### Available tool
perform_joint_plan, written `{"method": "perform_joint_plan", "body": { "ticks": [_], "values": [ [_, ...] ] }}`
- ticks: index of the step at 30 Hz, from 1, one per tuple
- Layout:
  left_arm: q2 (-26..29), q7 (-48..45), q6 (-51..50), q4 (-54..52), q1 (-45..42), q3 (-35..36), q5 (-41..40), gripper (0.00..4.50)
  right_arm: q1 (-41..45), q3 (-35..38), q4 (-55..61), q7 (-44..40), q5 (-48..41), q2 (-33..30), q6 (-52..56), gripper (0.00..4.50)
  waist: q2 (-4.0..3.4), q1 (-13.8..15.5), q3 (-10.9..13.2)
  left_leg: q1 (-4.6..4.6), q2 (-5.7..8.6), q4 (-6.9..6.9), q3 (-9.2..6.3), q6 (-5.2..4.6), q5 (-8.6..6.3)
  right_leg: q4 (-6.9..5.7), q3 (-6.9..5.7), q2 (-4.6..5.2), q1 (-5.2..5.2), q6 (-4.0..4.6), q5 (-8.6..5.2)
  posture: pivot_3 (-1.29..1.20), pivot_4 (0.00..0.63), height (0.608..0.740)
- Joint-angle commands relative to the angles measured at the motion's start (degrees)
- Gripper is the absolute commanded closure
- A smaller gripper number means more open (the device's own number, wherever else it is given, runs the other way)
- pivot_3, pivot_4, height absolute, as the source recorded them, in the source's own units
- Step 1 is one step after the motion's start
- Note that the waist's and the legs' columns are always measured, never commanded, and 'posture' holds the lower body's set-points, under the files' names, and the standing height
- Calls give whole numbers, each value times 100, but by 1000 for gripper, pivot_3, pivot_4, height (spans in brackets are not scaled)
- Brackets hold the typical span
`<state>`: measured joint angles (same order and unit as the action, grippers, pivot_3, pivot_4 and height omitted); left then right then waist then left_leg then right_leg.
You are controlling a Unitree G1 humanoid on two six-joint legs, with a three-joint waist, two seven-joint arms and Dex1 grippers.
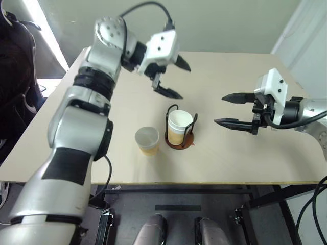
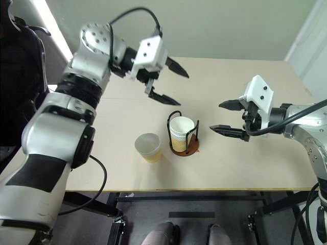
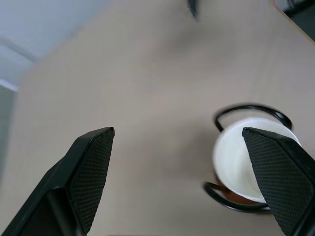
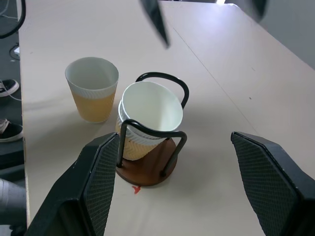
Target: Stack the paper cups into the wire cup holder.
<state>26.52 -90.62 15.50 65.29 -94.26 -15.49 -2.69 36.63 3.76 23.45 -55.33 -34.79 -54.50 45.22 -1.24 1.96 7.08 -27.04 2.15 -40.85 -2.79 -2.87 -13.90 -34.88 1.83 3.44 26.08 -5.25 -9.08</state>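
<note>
From the head views, the left gripper (image 1: pixel 172 79) hangs above the pale wooden table (image 1: pixel 127 97), its two black fingers spread wide with nothing between them. The right gripper (image 1: pixel 231 109) hovers level beside the wire cup holder (image 1: pixel 180 133), a reddish-brown disc with two black wire loops, and it is likewise spread and empty. Tapered white-and-tan paper cups (image 1: pixel 179 126) sit nested inside the loops, which keep them upright. One more loose paper cup (image 1: pixel 147 140) stands on the table just beside the holder, so the stacking looks unfinished.

In the left wrist view, the holder (image 3: pixel 246 108) lies below the spread fingers (image 3: pixel 91 167).

In the right wrist view, two rims show in the holder (image 4: pixel 147 169), the top cup leaning slightly. The loose cup (image 4: pixel 92 88) stands near it.

The table is bare and matte; a plain light wall (image 1: pixel 230 20) rises behind.
</note>
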Motion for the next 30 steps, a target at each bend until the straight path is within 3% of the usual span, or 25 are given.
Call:
{"method": "perform_joint_plan", "body": {
  "ticks": [1,10,15,22,30],
  "values": [
    [394,-188,-646,-390,-299,204,-479,40,105,328,229,-75,-265,-141,86,836,-2,-22,2,-1,-2,3,2,0,0,0,1,2,4,0,0,0,150,740],
    [1959,-188,-2138,-3179,1075,-1116,-2115,40,102,334,362,-156,-624,-201,218,836,-10,-42,4,12,-34,35,-6,29,17,-10,-1,-10,12,26,-11,0,150,740],
    [2656,-188,-2725,-4445,1864,-1295,-2648,40,245,212,338,-219,-666,-146,198,836,-11,-41,4,15,-40,37,-10,38,29,-13,-12,-17,13,41,-16,0,150,740],
    [3128,-188,-3131,-5384,2755,-993,-2603,40,405,165,479,-156,-999,46,438,836,-10,-56,4,34,-42,43,-8,38,41,-19,-11,-14,-2,75,-23,0,150,740],
    [3452,-188,-2163,-5586,3362,-926,-1427,40,487,12,503,-43,-1015,180,479,836,-10,-75,4,81,-40,68,-9,43,58,-21,-8,-16,-28,127,-37,0,150,740]
  ]
}}
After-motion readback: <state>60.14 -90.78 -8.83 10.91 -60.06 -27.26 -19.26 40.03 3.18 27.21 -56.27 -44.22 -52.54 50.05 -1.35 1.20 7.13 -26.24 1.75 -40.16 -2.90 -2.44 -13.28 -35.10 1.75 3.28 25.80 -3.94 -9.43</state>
